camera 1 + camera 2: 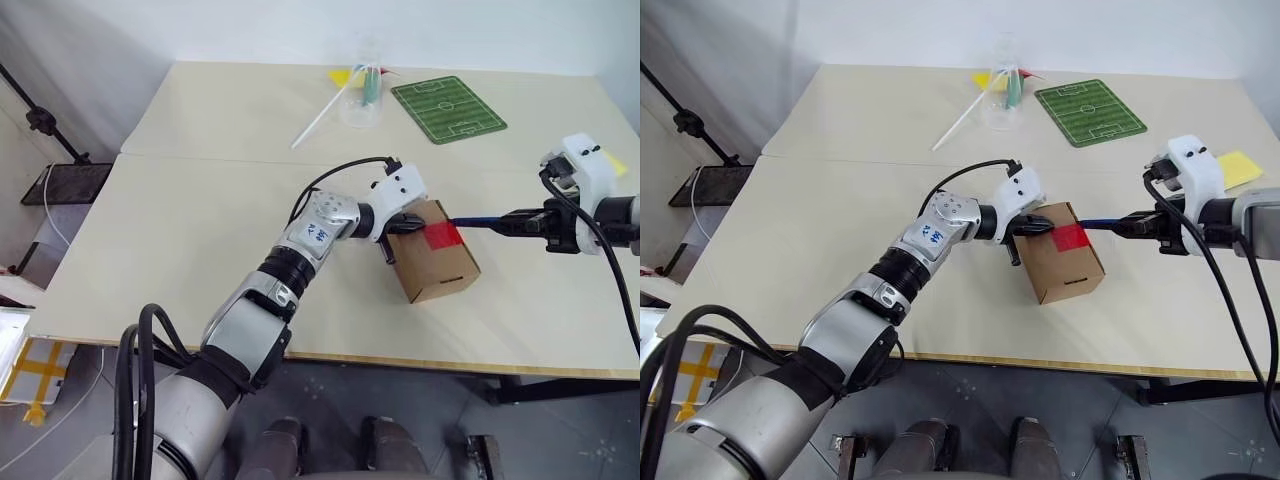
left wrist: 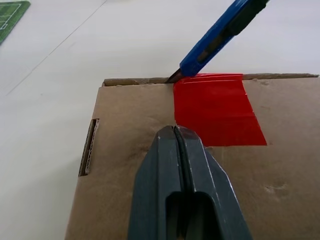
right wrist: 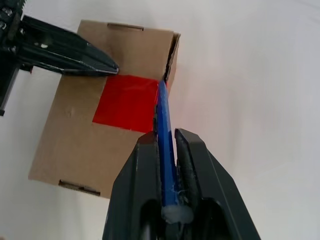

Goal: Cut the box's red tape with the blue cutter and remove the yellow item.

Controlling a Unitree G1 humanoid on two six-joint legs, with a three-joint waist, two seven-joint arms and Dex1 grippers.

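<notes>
Cutting here could go wrong in a few ways. The cutter (image 2: 216, 39) has its dark tip right at the top edge of the red tape (image 2: 216, 111), where the flap meets the side of the box (image 1: 432, 264). If the tip pushes too hard, the box may slide or tip over, since it is small and looks light. If the tip slips off the edge, it may miss the tape and scratch the table (image 1: 200, 230) or just poke the cardboard. The cutter could also twist in the grip, because it is thin.

The left gripper (image 2: 176, 134) has its fingers pressed tight together and holds nothing. Its tip rests on top of the box, just beside the tape, as if to keep the box still. That arm reaches across from the left, pointing a little down.

The right gripper (image 3: 167, 137) is closed on the cutter and comes in from the right, tilted down toward the box.

The box sits near the middle of the table, lid shut. The yellow item is likely inside.
</notes>
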